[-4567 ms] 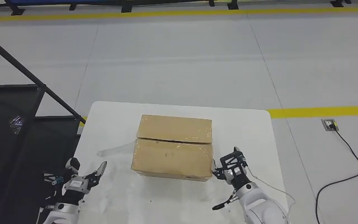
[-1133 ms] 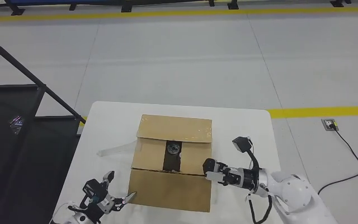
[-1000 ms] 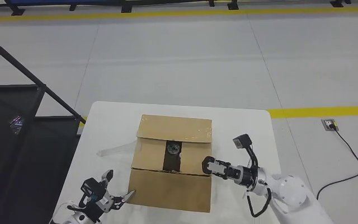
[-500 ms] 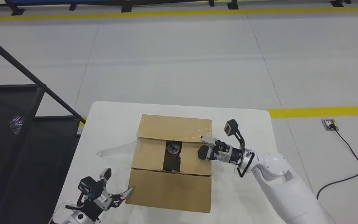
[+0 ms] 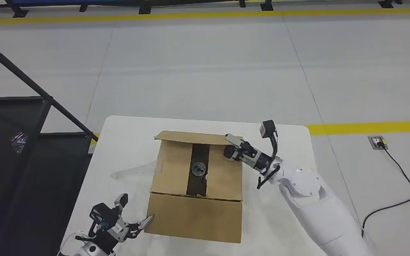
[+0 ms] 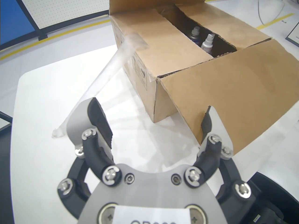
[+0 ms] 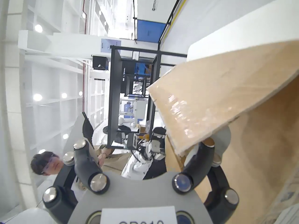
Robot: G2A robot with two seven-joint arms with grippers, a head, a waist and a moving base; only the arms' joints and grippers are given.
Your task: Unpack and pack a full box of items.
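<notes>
The brown cardboard box (image 5: 173,173) stands mid-table. Its near flap (image 5: 195,217) is folded out toward me, and its far flap (image 5: 192,136) stands raised. Through the gap between the inner flaps I see bottle tops (image 5: 199,169), a dark spray can (image 6: 194,33) and a white spray bottle (image 6: 208,43). My right gripper (image 5: 230,152) is open at the far flap's right corner, one finger (image 7: 205,152) against the flap (image 7: 210,89) edge. My left gripper (image 6: 151,120) is open low over the table by the box's near left corner, holding nothing.
A peeled strip of clear tape (image 5: 131,171) hangs from the box's left side onto the white table (image 5: 122,141). Bare tabletop lies left and right of the box. The table's near edge is close behind my left gripper (image 5: 131,225).
My right gripper moved from the box's right side up to the far flap's corner, and that flap went from lying flat to standing raised. The left gripper moved sideways and down.
</notes>
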